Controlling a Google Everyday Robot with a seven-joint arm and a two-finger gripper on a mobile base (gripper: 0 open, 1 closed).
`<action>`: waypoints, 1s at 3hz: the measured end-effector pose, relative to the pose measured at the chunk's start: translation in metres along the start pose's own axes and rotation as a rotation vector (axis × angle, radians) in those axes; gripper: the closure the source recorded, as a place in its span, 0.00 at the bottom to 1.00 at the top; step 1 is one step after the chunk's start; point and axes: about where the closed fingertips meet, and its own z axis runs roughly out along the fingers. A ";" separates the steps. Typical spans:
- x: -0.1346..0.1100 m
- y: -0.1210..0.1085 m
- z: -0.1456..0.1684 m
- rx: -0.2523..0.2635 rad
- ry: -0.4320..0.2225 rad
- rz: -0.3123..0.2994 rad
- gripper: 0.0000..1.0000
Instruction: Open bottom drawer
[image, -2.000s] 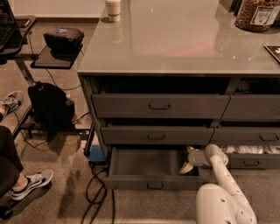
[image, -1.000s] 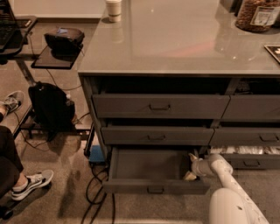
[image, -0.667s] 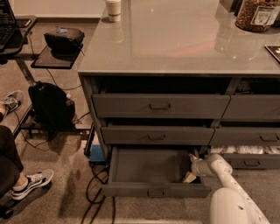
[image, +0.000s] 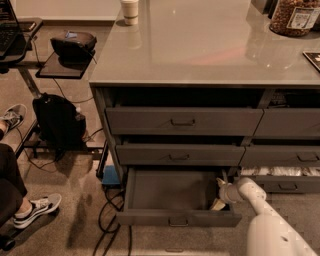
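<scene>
The bottom drawer (image: 177, 218) stands pulled out from the grey cabinet, its slim front panel with a small loop pull (image: 178, 222) facing me and its flat grey interior (image: 170, 190) showing. My gripper (image: 219, 196) reaches from the white arm (image: 260, 210) at the lower right into the drawer's right front corner, just behind the front panel. The two taller drawers (image: 182, 121) above are a little ajar.
A neighbouring drawer stack (image: 290, 172) stands at the right, one drawer holding white items. Cables (image: 107, 215) lie on the carpet left of the drawer. A black backpack (image: 57, 122), a person's shoe (image: 37, 207) and a desk stand at the left. A cup and jar sit on the countertop (image: 200, 45).
The bottom drawer has slid further out toward me. My gripper and arm have moved to the right and lower along the drawer's right side.
</scene>
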 end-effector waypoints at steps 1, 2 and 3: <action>0.004 -0.005 -0.016 0.042 0.042 -0.005 0.00; 0.004 -0.005 -0.016 0.042 0.042 -0.005 0.00; -0.006 0.009 -0.019 0.045 0.028 -0.065 0.00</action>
